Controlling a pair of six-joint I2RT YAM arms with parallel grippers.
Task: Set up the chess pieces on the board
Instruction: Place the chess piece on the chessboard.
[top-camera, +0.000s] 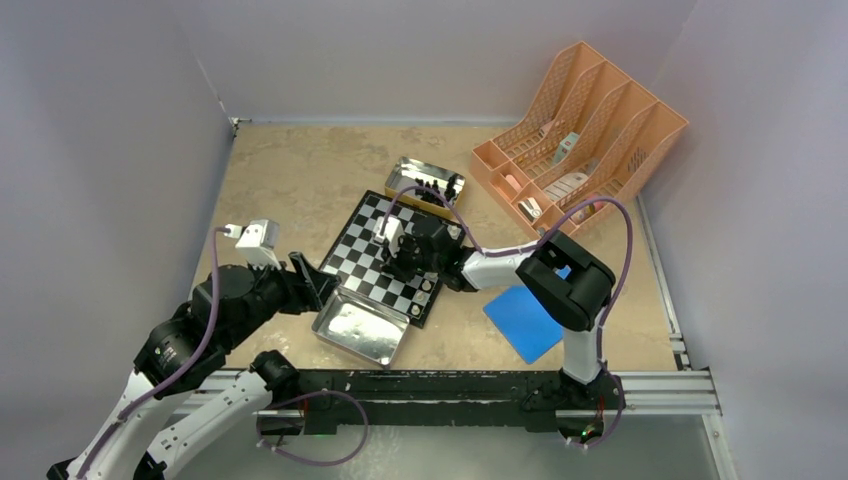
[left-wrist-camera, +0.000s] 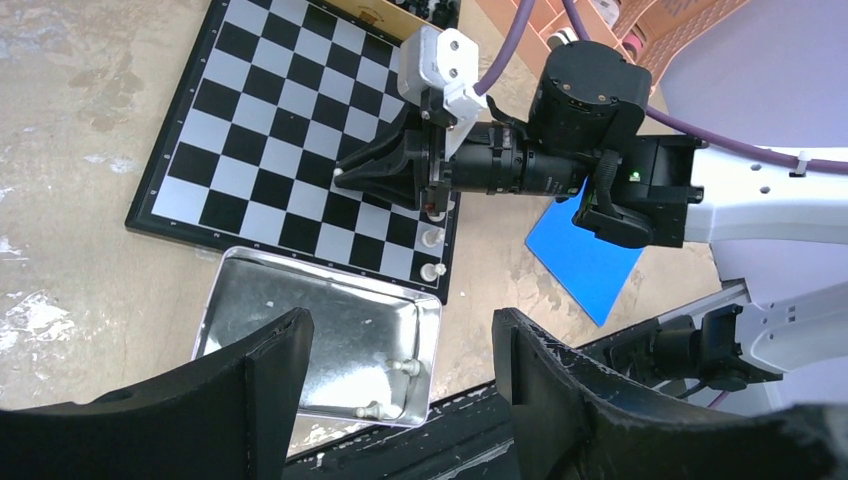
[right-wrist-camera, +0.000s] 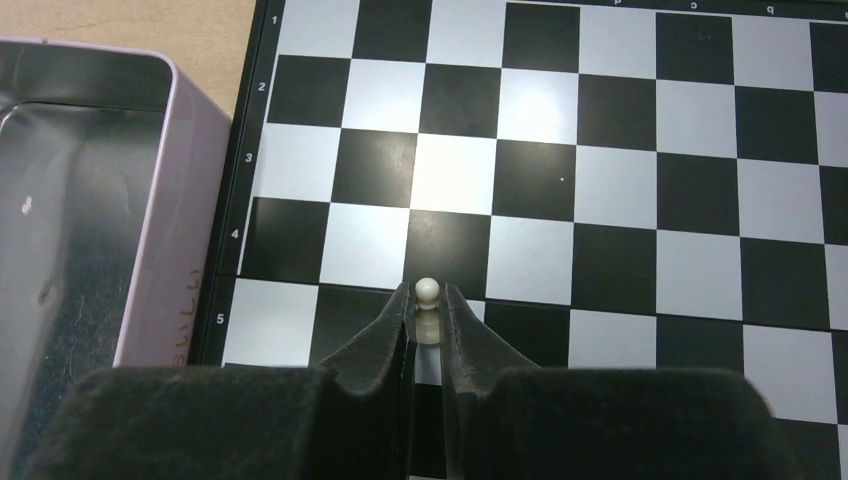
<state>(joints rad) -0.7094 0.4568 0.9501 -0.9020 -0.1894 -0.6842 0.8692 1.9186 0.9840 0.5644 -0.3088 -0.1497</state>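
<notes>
Narrow jaws: right gripper (right-wrist-camera: 428, 305) pinches a white pawn (right-wrist-camera: 427, 291) over the chessboard (right-wrist-camera: 640, 130), while left gripper (left-wrist-camera: 400, 352) gapes wide, empty. A crooked release could topple that pawn

bright and even overall, lit softly from above, with only faint, soft-edged shadows on the table (top-camera: 300, 170) in the top view. glares white on the board (right-wrist-camera: 455, 170) in the right wrist view (one washed-out patch over the middle squares). shines hazily off the near tin (top-camera: 358, 330). sharp on the white pawn (right-wrist-camera: 427, 292); soft and blurred on the dark fingers (left-wrist-camera: 250, 390) nearest the left wrist lens.
</notes>
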